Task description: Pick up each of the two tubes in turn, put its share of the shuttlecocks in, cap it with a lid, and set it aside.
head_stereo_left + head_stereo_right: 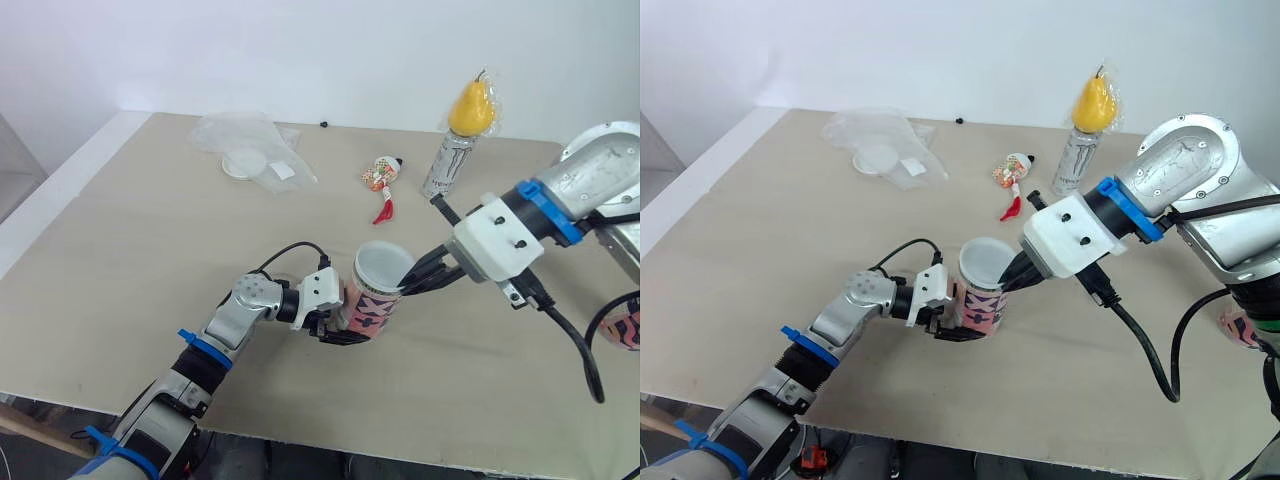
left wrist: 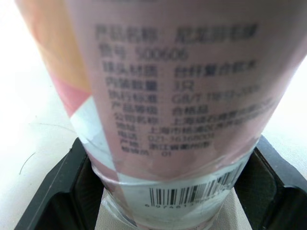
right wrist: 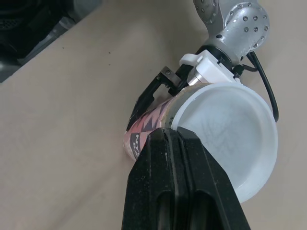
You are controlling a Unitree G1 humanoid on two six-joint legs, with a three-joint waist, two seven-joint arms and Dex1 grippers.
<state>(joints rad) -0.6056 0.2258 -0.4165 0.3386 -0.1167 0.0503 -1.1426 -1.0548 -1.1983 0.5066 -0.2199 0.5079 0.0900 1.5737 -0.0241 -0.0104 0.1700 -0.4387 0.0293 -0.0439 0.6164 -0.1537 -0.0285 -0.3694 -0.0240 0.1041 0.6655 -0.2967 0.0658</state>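
Note:
A pink patterned tube [image 1: 368,308] stands tilted near the middle of the table, topped by a white lid [image 1: 383,265]. My left gripper [image 1: 350,325] is shut on the tube's lower part; its black fingers [image 2: 67,187] clasp the printed label on both sides. My right gripper [image 1: 408,283] is shut, fingers [image 3: 175,158] pressed together, their tips touching the rim of the lid [image 3: 230,129]. A second pink tube [image 1: 625,330] peeks out at the right edge, mostly hidden behind my right arm.
At the back of the table [image 1: 130,250] lies a clear plastic bag [image 1: 255,150] with a white lid [image 1: 243,162] inside. A red-and-white item [image 1: 381,175] and a can [image 1: 445,165] carrying a yellow pear [image 1: 472,105] stand at the back right.

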